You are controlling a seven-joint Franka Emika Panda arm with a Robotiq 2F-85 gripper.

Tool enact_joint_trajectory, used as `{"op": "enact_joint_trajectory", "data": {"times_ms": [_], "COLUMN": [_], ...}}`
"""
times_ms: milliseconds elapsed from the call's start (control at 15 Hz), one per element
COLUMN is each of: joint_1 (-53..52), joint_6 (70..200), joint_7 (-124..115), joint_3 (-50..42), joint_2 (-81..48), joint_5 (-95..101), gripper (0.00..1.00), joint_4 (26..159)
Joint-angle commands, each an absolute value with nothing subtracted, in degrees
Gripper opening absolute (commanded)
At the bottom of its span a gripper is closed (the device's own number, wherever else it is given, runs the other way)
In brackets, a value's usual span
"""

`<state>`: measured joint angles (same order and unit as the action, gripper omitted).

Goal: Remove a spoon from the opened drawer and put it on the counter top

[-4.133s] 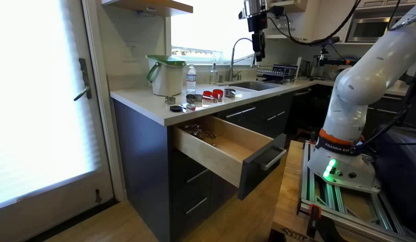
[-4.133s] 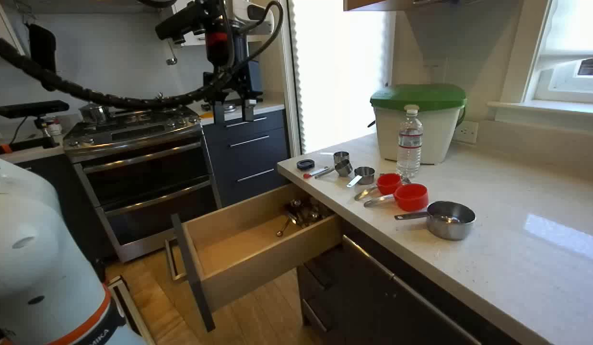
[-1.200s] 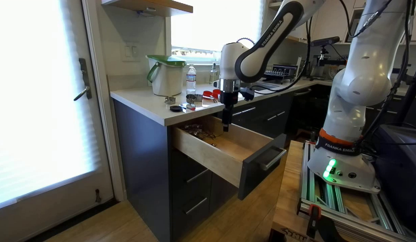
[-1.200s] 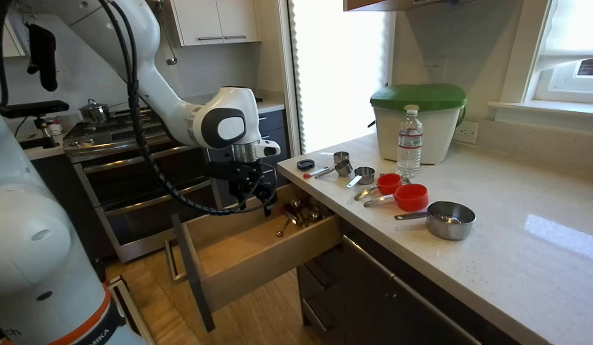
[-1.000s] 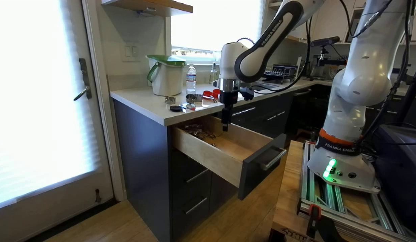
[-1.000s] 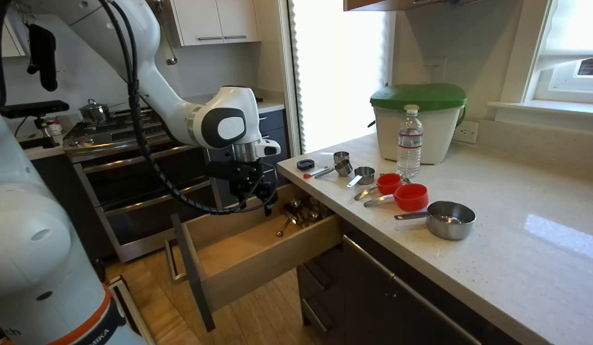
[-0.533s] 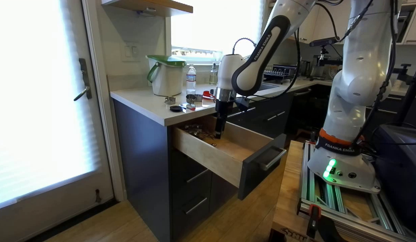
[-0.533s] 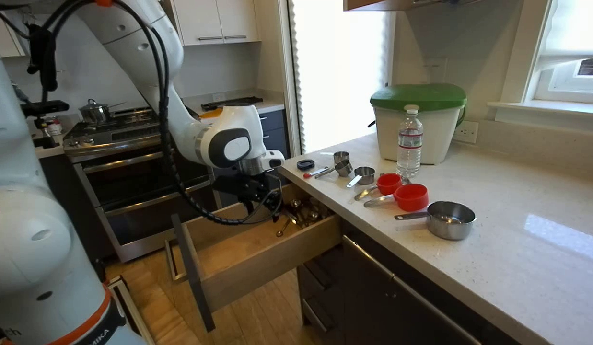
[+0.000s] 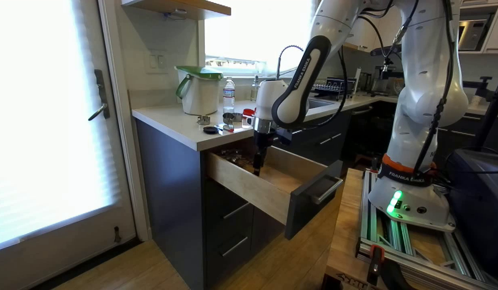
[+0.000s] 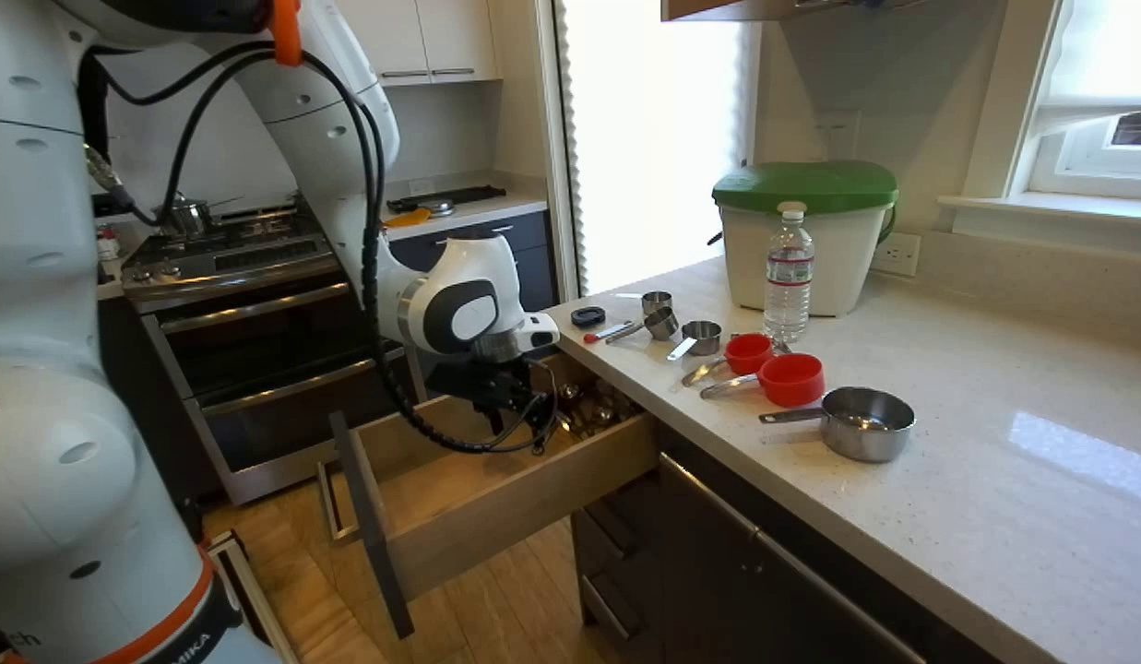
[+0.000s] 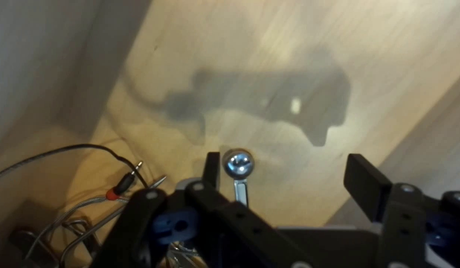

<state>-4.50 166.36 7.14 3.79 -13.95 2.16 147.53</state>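
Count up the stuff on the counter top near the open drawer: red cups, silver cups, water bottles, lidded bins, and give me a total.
On the counter top near the drawer:
Red cups: 2
Silver cups: 4
Water bottle: 1
Lidded bin: 1
Total: 8

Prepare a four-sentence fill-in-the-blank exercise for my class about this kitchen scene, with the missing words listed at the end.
1. On the counter top, the bucket has a lid coloured ____.
2. In an exterior view, the red cups number exactly ____.
3. The pulled-out drawer has pale sides made of ____.
4. In the wrist view, the gripper is not closed but ____.

Missing words: green; two; wood; open.
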Motion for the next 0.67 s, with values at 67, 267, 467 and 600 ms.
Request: {"op": "enact_joint_trajectory", "data": {"times_ms": [67,267,467,600], "joint_1": [-4.21,-4.42,-4.24,-4.3], "joint_6": [167.41,167.23,166.99,166.88], "joint_7": [7.17,6.88,7.04,7.03], "joint_3": [2.53,1.34,0.8,0.47], "joint_2": [-17.56,-18.53,-19.28,-19.73], "joint_5": [5.37,7.01,7.77,8.16], "gripper": [0.57,0.33,0.22,0.31], "joint_4": [144.63,143.33,142.47,142.1]}}
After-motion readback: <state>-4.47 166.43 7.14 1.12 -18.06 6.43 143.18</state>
